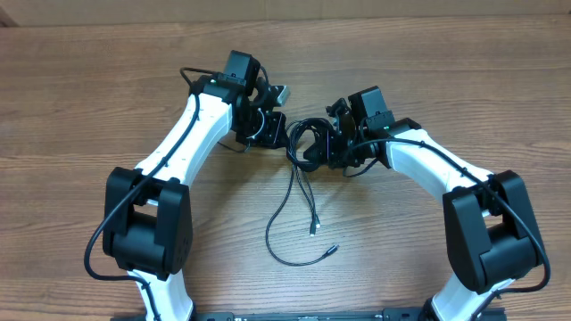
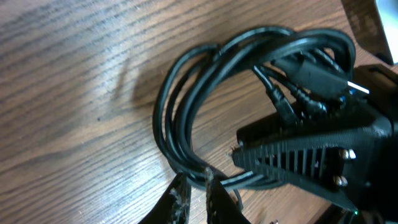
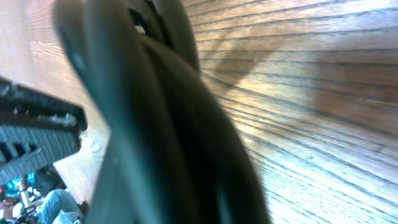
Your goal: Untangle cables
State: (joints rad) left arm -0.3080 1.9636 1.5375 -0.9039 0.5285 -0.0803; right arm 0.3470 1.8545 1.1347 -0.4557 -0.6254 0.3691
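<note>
Looking down from overhead, both arms met at one spot on the wooden desk (image 1: 107, 89), with the cables (image 1: 308, 143) bunched between them as a tight black coil.

- Left claw (image 1: 270, 131): just left of the coil, touching its left edge.
- Right claw (image 1: 332, 147): just right of the coil, against its right edge.
- Two loose strands ran out from the coil toward the near edge of the desk. One ended in a small plug (image 1: 312, 231) below the coil. The other curved round in a wide loop to a second plug (image 1: 333, 251), a little further from the coil.

Left wrist view: the cables (image 2: 180, 124) formed an oval loop of several strands lying on the wood.

- The left claw (image 2: 198, 186) sat at the loop's lower edge, its two fingers nearly together, with strands crossing right at the tips. Could not tell whether they actually pinched a strand.
- A ribbed black finger (image 2: 298, 155) of the right claw lay across the loop's right side. The strands ran in under it and several plug ends were bunched beside it. The claw was clamped on the cables.

Right wrist view: the cables (image 3: 168, 124) filled most of the frame as a dark, blurred mass very close to the lens, with wood grain showing to their right. Too blurred to separate single strands.
</note>
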